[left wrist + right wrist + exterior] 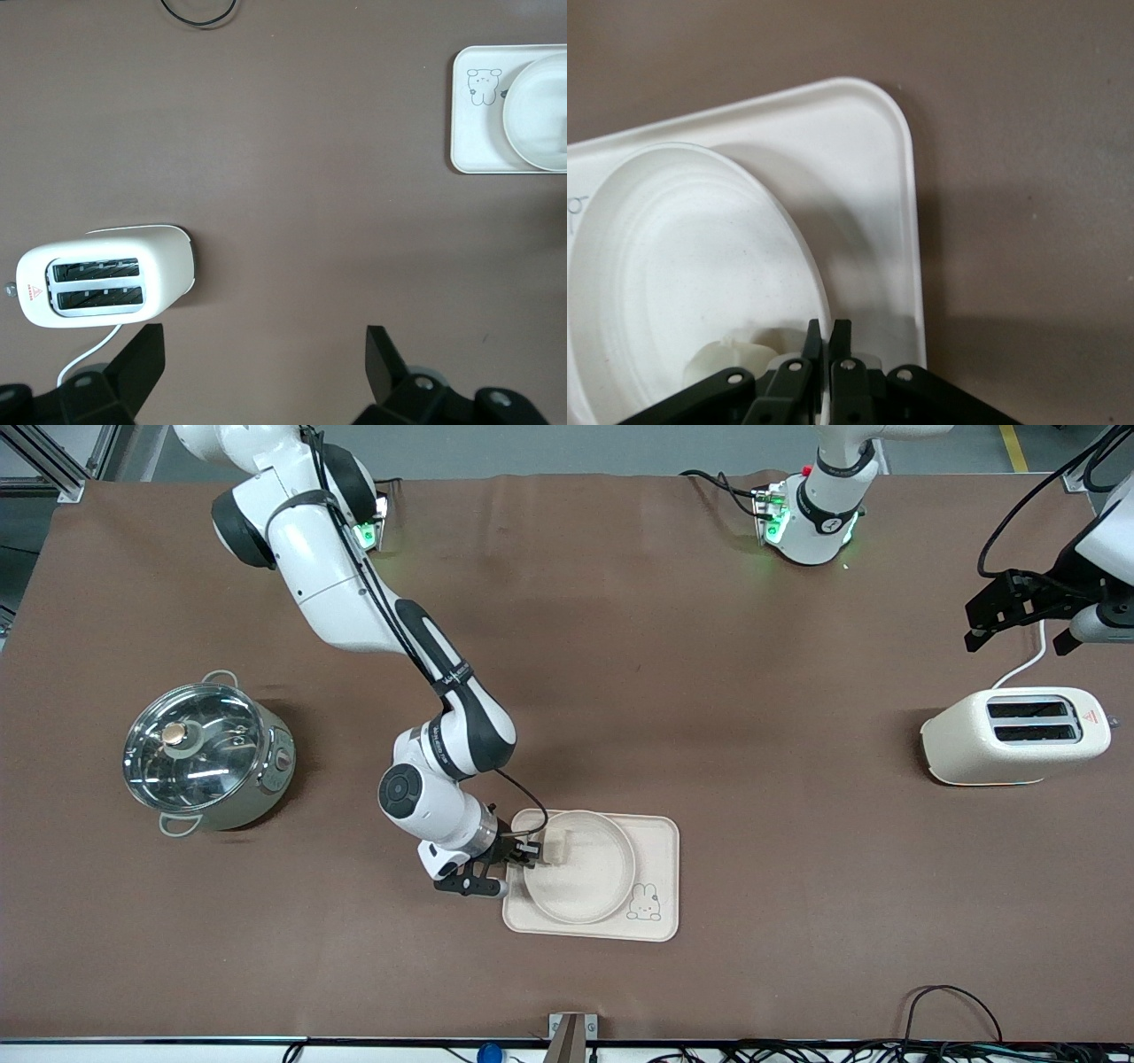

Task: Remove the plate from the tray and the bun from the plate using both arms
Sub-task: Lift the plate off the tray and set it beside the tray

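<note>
The round cream plate sits on the rectangular rabbit tray, near the front camera. My right gripper is shut on the plate's rim at the tray's right-arm end; in the right wrist view the fingers pinch the rim. A small pale cream lump, apparently the bun, lies in the plate beside the fingers and also shows in the right wrist view. My left gripper is open and empty, in the air over the left arm's end of the table, jaws wide apart.
A cream toaster stands under the left gripper, also in the left wrist view. A steel pot with a glass lid stands at the right arm's end. The tray and plate show in the left wrist view.
</note>
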{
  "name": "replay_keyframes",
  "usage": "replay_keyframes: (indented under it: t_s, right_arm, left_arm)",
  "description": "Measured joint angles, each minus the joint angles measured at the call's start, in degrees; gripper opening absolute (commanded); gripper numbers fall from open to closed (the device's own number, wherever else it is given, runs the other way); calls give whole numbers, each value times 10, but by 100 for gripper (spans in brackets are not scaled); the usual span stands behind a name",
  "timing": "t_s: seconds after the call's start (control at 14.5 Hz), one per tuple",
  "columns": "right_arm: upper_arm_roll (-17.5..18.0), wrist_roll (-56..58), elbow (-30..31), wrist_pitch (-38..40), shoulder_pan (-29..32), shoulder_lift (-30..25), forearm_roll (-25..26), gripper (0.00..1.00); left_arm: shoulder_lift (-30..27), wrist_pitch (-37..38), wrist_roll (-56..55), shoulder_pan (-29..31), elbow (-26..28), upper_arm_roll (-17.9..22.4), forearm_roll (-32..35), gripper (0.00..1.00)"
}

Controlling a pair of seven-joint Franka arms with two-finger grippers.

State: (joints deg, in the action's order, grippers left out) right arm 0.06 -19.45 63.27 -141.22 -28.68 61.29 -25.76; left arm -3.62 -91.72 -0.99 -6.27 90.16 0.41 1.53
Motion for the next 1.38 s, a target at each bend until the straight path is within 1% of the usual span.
replay_keyframes:
  t_s: [0.14,0.28,0.41,0.76,0.89,0.96,1.1,1.24,1.38]
  right_arm:
    - [-2,6,1,3,1,-6,0,0]
    - [-2,32,39,4,1,-35,0,0]
    - [5,44,114,3,1,-95,0,0]
    - [44,58,365,0,1,-303,-1,0]
    - [59,59,435,-2,-2,-351,-1,0]
    - [63,61,456,-10,-6,-359,-2,0]
    - [65,61,480,-55,-19,-354,-16,0]
    - [65,62,490,-110,-32,-326,-29,0]
    - [65,65,490,-140,-38,-294,-31,0]
  left_arm:
    - [0,0,0,0,0,0,0,100]
    - [0,0,0,0,0,0,0,100]
    - [0,0,0,0,0,0,0,100]
    - [0,1,0,0,0,0,0,100]
    - [0,7,0,0,0,0,0,100]
    - [0,13,0,0,0,0,0,100]
    - [1,29,0,0,0,0,0,100]
    - [1,37,0,0,0,0,0,100]
    - [1,48,1,-1,1,0,0,100]
